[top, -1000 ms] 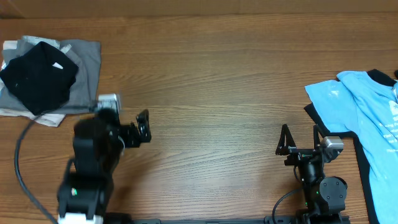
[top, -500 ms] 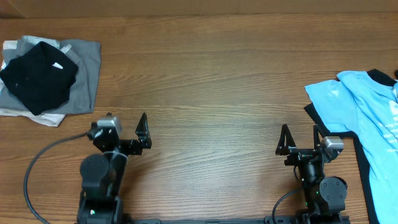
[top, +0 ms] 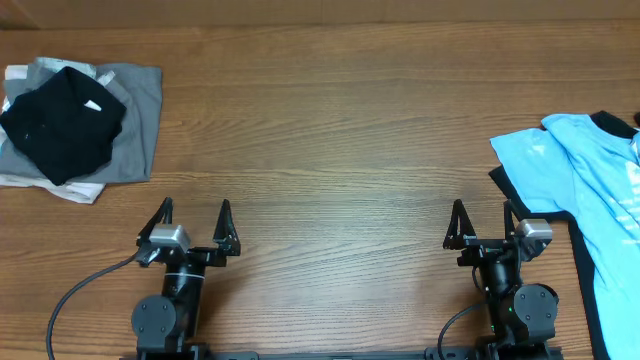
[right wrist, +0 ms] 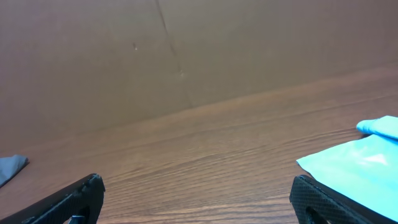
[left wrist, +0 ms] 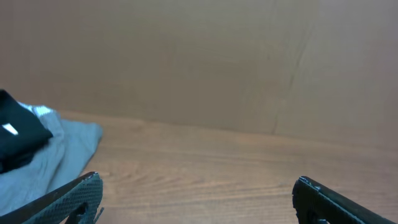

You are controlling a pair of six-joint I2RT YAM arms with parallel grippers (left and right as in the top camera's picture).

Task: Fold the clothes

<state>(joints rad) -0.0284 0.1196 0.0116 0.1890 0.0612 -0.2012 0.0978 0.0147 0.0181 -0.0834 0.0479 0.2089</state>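
Two groups of clothes: one at the upper left of the overhead frame, one at the right edge, well apart.
Upper-left stack: a black shirt (top: pixel 62 122) folded small, lying on a grey garment (top: pixel 138 110), with a white garment (top: pixel 75 190) showing at the lower edge beneath both.
Left gripper (top: pixel 195 207): lower left, fingers spread wide and holding nothing; near the stack but not touching it.
Table (top: pixel 340 120): wood-grain surface spanning the frame between the two groups.
Right gripper (top: pixel 482 207): lower right, fingers apart and empty; beside the blue fabric but not touching it.
Light blue shirt (top: pixel 585 190): unfolded and rumpled at the right edge, lying over a dark garment (top: pixel 580 270) whose border peeks out along its left side.
Task state: by my judgement the blue shirt is the piece waiting to be folded; neither arm is on it.
Risk: a pinch at the near corner could catch the dark layer underneath and drag both. A one-handed pull may bunch the soft cloth or slide it off the right side.
Heading: black collar toward the upper right, so the neck points up-frame and the hem down-frame.
Long axis: probably top to bottom of the frame, leaning slightly; the shirt's right part is cut off, so this is uncertain.
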